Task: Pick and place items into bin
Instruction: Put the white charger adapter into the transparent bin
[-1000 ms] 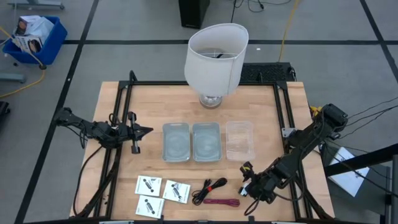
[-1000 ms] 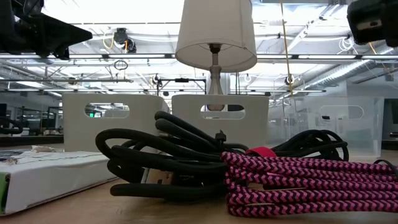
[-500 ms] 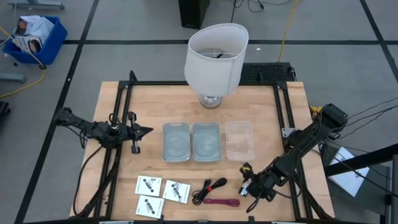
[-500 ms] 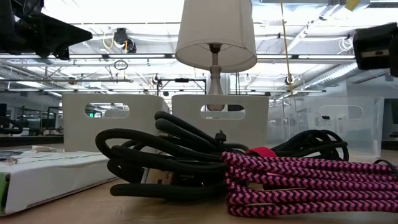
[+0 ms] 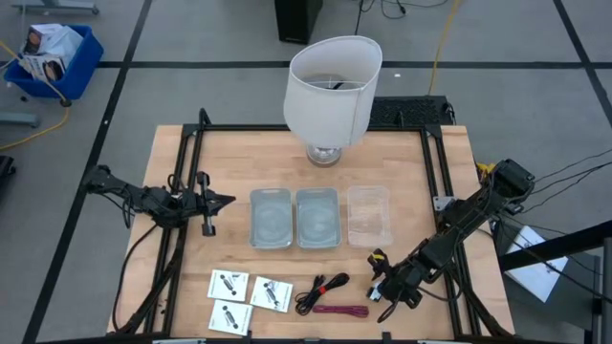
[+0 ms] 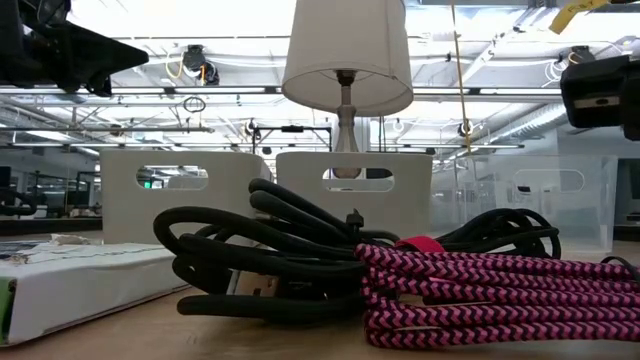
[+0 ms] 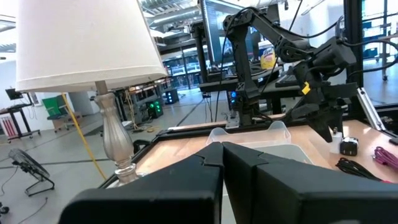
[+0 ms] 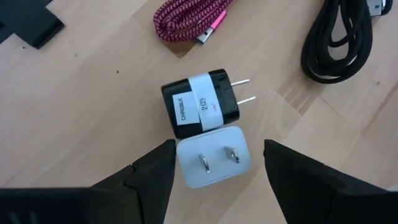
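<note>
Right gripper (image 8: 214, 171), fingers spread wide, over boxy black-and-white plug block (image 8: 208, 127) on woodgrain.

Bright, even overhead light; ceiling-lamp glare in the low view.

Three white square packets (image 5: 244, 297), each with a dark part pictured on top, lie flat near my bench's front edge. Beside them sit a coiled black cable (image 5: 320, 290) and a red braided cable (image 5: 341, 311), apparently touching. Just beyond, a black plug block (image 8: 200, 102) abuts a white one (image 8: 213, 157), prongs showing.
</note>
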`<move>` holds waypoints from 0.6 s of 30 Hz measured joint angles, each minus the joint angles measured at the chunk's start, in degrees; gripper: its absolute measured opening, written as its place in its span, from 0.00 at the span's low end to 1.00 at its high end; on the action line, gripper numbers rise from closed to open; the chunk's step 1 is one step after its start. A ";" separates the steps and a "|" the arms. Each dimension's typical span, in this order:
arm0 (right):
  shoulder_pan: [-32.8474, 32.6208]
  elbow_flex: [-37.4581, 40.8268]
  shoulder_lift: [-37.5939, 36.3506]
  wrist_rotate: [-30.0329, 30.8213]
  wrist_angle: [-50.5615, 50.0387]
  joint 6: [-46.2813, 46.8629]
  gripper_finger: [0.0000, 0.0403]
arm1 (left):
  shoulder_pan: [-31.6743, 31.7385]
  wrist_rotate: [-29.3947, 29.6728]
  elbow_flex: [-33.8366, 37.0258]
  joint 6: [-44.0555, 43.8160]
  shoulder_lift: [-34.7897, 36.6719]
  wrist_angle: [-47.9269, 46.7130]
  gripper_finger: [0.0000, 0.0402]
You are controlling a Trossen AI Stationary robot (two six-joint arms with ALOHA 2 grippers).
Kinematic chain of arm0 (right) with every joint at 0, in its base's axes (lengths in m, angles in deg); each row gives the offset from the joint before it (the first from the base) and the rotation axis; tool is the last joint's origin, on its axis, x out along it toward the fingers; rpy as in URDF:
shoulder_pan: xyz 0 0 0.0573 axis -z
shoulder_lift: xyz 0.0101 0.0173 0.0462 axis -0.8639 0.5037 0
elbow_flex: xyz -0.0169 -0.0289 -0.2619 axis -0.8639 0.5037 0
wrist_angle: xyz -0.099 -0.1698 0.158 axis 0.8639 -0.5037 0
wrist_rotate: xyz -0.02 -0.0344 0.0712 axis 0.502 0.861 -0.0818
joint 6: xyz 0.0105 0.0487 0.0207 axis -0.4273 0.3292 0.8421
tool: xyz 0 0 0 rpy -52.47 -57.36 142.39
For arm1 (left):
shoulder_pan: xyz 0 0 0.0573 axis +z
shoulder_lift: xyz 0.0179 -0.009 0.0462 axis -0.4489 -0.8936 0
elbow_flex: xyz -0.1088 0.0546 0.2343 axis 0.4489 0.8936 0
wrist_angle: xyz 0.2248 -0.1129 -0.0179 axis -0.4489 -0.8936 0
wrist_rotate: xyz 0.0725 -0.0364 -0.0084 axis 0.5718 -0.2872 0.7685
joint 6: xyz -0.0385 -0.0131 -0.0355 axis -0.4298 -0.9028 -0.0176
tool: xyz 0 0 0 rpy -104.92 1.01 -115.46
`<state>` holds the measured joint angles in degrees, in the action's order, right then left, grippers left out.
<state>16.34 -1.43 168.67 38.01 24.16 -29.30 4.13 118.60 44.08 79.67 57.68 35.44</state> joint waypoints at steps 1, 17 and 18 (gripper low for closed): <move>0.00 0.00 0.00 -0.19 -0.01 0.00 0.55 | 0.01 0.01 0.00 0.00 0.00 0.00 0.02; 0.31 -0.02 -0.07 -1.12 0.25 2.32 0.38 | 0.00 0.01 0.00 0.02 0.00 -0.02 0.02; 0.31 0.00 -0.05 -0.88 0.40 2.95 0.39 | 0.02 0.01 0.00 0.00 0.00 -0.07 0.02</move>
<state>16.64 -1.43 168.62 37.14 24.56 -26.35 4.14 118.62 44.08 79.67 57.68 35.37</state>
